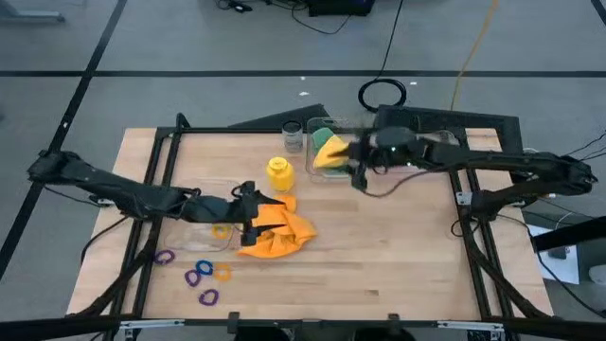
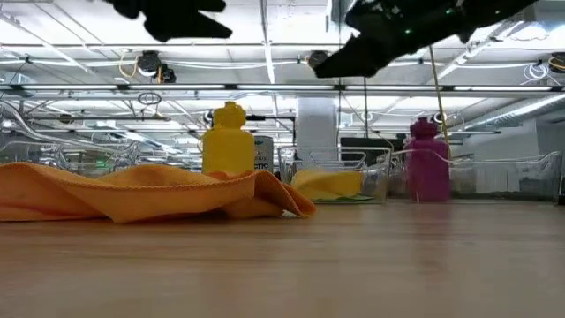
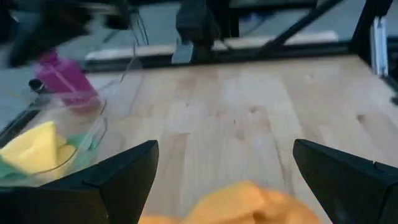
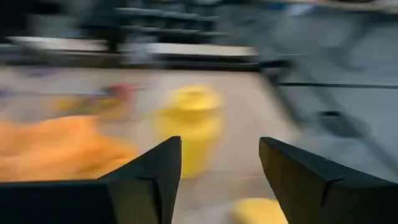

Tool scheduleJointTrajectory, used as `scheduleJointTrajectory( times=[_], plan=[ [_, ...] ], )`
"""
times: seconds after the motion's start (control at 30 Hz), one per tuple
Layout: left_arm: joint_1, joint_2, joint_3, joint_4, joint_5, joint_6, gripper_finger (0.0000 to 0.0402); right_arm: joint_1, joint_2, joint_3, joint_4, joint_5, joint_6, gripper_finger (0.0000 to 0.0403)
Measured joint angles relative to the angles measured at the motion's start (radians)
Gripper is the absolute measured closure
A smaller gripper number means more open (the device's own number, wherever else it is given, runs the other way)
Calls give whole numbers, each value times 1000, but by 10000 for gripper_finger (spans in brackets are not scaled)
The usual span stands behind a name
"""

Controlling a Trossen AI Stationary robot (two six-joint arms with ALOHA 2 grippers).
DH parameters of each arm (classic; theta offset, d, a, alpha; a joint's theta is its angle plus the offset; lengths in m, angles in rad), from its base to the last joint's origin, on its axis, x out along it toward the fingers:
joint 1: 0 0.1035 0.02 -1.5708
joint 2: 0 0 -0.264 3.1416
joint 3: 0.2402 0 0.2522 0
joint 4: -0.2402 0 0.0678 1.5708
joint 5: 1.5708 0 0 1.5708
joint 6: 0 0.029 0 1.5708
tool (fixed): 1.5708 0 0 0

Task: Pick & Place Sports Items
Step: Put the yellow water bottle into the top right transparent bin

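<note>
An orange cloth [image 1: 276, 234] lies crumpled on the table near the middle. My left gripper [image 1: 258, 210] hovers open just above its left edge, with nothing between the fingers [image 3: 118, 180]. A yellow bottle [image 1: 277, 172] stands upright behind the cloth. Yellow [image 1: 331, 152] and green [image 1: 320, 135] cloths lie in a clear box [image 2: 375, 177] at the far middle. My right gripper [image 1: 352, 161] hangs open and empty in the air beside that box, facing the yellow bottle [image 4: 193, 127]. A purple bottle [image 2: 426, 163] stands by the box. Several coloured rings [image 1: 199, 273] lie at the near left.
A small glass jar [image 1: 293, 137] stands left of the far box. A second clear box [image 1: 204, 232] lies on the table under the left arm, with an orange ring [image 1: 221, 230] in it. Bare wood stretches over the table's right and near parts.
</note>
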Motion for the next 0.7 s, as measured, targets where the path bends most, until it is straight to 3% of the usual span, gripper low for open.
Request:
scheduleJointTrajectory(
  times=[0.13,0.27,0.4,0.57,0.7],
  plan=[
    [0,0,-172,341,-4,55,92,111,-2,-12,-37,-63,37,247],
    [0,0,-291,593,-73,114,92,249,-2,-111,85,-60,38,251],
    [0,0,-326,629,-166,129,92,368,-2,-272,375,-53,-16,258],
    [5,0,-294,627,-210,169,92,458,-2,-437,767,86,-114,269],
    [22,0,-211,619,-211,242,92,471,-31,-459,839,145,-92,276]
  ],
)
